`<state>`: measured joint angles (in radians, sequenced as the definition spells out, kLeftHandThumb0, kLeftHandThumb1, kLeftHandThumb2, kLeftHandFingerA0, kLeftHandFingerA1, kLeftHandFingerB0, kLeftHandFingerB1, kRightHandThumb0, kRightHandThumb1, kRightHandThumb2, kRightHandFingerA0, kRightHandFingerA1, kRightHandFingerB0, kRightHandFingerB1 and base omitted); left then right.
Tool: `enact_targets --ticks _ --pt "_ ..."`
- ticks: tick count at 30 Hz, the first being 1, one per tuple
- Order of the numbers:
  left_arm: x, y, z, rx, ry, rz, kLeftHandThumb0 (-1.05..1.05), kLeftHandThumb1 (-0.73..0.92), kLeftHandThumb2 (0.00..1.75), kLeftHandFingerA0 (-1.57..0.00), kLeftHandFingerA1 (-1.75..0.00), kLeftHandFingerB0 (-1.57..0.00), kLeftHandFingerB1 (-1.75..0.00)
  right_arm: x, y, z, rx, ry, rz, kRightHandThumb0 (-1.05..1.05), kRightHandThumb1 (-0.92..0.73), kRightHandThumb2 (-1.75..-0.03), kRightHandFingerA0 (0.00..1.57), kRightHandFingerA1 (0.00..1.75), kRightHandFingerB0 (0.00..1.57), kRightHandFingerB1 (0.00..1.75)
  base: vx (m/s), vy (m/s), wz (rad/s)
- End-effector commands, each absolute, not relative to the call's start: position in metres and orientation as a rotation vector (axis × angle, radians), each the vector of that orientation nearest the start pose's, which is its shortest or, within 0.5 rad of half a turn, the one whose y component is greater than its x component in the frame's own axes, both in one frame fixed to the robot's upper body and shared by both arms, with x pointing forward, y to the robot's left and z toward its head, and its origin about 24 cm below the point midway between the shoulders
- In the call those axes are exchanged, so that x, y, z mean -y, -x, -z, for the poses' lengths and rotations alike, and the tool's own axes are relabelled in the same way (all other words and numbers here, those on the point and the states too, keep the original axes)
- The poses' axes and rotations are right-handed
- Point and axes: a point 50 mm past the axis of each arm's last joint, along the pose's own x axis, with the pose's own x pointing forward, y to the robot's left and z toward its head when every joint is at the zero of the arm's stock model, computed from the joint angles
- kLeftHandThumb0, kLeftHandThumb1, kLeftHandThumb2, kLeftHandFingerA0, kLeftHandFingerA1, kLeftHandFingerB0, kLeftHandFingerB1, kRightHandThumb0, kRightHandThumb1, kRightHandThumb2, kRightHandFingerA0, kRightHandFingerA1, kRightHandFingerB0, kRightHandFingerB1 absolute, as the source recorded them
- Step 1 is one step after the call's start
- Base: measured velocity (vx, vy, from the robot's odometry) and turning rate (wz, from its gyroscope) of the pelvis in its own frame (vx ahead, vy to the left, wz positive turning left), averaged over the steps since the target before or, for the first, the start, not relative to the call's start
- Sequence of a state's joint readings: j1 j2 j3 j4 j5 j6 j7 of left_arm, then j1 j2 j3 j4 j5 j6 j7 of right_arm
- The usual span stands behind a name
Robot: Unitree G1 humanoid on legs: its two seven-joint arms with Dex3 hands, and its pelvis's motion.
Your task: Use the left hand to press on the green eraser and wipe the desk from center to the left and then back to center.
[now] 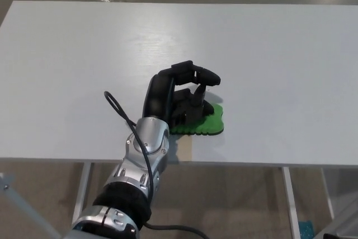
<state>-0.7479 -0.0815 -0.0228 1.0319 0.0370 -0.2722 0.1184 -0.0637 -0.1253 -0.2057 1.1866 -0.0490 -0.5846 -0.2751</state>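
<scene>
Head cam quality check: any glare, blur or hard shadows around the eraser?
Head view: sharp overall, no motion blur on the left hand or green eraser. Soft sheen on the white desk above the hand, nothing blown out. Only a faint, short shadow at the eraser's edge, so lighting is diffuse. The hand hides most of the eraser.

1 green eraser (206, 120), partly hidden, 1 hand (182, 96), 1 desk (279, 71)

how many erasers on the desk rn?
1. The green eraser lies near the desk's front edge at center, partly covered by the left hand on top of it. No others visible.
</scene>
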Motion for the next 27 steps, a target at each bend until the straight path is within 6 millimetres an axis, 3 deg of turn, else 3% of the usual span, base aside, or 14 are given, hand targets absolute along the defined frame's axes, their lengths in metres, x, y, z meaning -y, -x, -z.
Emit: enact_targets --ticks 1,15,27 --pt "-0.061 -0.344 -0.02 -0.16 -0.056 0.151 -0.13 0.83 0.78 -0.97 -1.19 -0.87 -1.1 0.229 -0.158 0.116 -0.502 0.137 0.461 -0.39 -0.78 -0.63 0.54 0.52 0.65 0.52 0.0 0.0 0.0" --pt "-0.071 -0.339 -0.011 -0.166 -0.051 0.14 -0.13 0.83 0.8 -0.97 -1.19 -0.88 -1.08 0.23 -0.159 0.115 -0.504 0.143 0.46 -0.4 -0.78 -0.63 0.55 0.52 0.64 0.52 0.0 0.0 0.0" --pt "-0.098 -0.346 -0.016 -0.127 -0.076 0.089 -0.12 0.83 0.81 -0.97 -1.18 -0.88 -1.08 0.23 -0.156 0.117 -0.514 0.16 0.462 -0.4 -0.78 -0.63 0.55 0.51 0.65 0.51 0.0 0.0 0.0"
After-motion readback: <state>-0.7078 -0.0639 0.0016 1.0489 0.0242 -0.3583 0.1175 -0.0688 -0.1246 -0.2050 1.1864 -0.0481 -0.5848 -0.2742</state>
